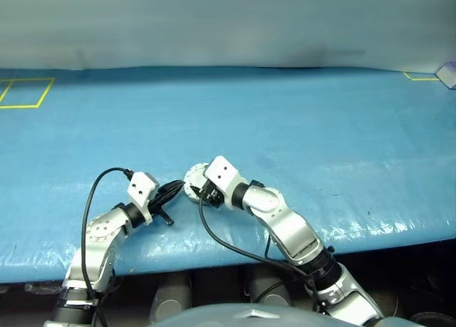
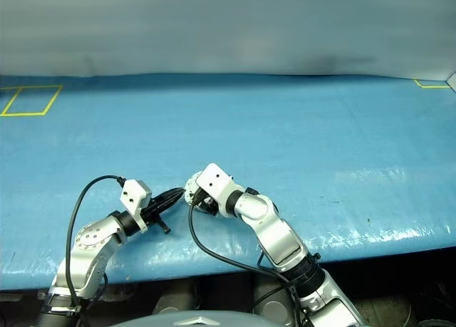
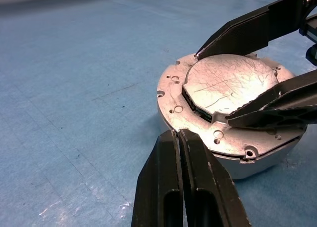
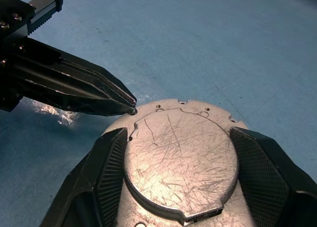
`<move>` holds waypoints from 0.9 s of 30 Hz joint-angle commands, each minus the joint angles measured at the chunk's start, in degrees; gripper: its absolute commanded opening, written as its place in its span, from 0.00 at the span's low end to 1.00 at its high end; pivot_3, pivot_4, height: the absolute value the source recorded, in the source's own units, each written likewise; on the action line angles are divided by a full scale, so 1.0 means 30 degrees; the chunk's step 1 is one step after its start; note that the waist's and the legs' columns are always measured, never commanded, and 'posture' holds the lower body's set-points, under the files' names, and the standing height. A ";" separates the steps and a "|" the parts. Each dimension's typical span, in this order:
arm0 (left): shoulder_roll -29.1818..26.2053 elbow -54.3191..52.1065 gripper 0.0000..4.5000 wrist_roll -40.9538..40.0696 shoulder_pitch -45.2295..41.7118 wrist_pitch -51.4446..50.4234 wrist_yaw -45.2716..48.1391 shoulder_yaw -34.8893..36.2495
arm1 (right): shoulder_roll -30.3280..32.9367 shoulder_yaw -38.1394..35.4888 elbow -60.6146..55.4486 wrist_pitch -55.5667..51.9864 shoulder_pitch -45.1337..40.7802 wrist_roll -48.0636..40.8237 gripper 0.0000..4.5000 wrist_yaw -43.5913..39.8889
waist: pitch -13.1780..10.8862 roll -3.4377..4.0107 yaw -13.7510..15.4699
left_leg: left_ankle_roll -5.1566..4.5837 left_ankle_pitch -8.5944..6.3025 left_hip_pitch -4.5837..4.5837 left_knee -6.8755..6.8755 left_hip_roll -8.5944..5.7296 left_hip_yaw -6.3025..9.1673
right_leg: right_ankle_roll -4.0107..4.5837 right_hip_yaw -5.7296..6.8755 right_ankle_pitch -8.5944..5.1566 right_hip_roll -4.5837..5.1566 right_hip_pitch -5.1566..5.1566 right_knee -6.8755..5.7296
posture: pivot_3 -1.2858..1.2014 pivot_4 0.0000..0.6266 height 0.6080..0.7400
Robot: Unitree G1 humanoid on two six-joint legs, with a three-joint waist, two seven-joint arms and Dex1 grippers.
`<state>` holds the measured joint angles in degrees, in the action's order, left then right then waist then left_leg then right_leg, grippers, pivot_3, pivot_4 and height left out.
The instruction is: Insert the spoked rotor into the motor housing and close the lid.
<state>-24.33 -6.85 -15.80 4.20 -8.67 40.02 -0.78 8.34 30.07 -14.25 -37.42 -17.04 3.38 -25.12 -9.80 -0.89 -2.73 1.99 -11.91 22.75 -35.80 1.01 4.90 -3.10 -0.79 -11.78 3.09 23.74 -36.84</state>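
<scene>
You are looking at a wide blue table [image 1: 299, 127] under a pale grey wall, with yellow tape outlines at its far corners, about ten o'clock [image 1: 25, 93] and two o'clock [image 1: 420, 76] from the middle. The lid [image 4: 181, 160], smooth scratched face and raised centre circle up, sits on the motor housing [image 3: 257, 160] near the table's front edge, around seven o'clock from the table's centre. Your right gripper [image 4: 181, 162] straddles the raised circle, jaws spread wide, one ribbed finger [image 4: 106, 180] at each side of it; whether the pads actually press the metal you cannot tell. Your left gripper [image 3: 179, 138] comes in from the lid's nine o'clock side in the head views, jaws pressed together and holding nothing, with the tips right at the lid's outer flange beside a small screw hole. A black cable [image 1: 89, 206] loops over the left forearm, and another [image 1: 228, 245] hangs below the right wrist.
</scene>
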 commanded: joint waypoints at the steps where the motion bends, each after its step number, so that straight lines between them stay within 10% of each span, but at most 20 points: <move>1: 0.0092 -0.0319 0.02 0.0035 -0.0019 0.0035 0.0189 -0.0385 | -0.0190 0.0672 0.0438 -0.0409 0.0136 -0.0107 0.67 -0.0368 | 0.0001 0.0001 0.0001 | 0.0000 0.0000 0.0000 0.0001 0.0001 0.0000 | 0.0001 0.0000 -0.0001 0.0000 0.0000 0.0000 | 0.52 0.24 1.00; 11: 0.0069 -0.0268 0.02 0.0055 -0.0009 0.0089 0.0195 -0.0375 | -0.2567 -0.2827 -0.0119 -0.3107 0.0568 -0.4360 0.67 -0.1257 | 0.0014 -0.0010 -0.0023 | 0.0001 -0.0001 -0.0002 0.0067 0.0005 -0.0001 | 0.0020 0.0003 -0.0012 -0.0003 0.0014 0.0010 | 0.52 0.24 1.00; 27: 0.0056 -0.0305 0.02 0.0064 0.0112 0.0036 0.0122 -0.0362 | -0.1342 -0.0825 0.0312 -0.2387 0.0457 -0.2634 0.67 -0.0887 | 0.0021 -0.0003 -0.0054 | 0.0010 -0.0006 -0.0015 0.0100 0.0006 -0.0002 | 0.0042 0.0010 -0.0031 -0.0002 0.0016 0.0024 | 0.52 0.24 1.00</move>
<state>-24.31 -7.18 -16.08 4.22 -8.26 40.02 -0.50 4.92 24.25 -14.24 -44.01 -16.55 -3.28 -26.31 -9.73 -0.90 -2.89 2.02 -11.93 22.71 -35.50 1.03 4.90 -2.97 -0.76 -11.87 3.08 23.79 -36.77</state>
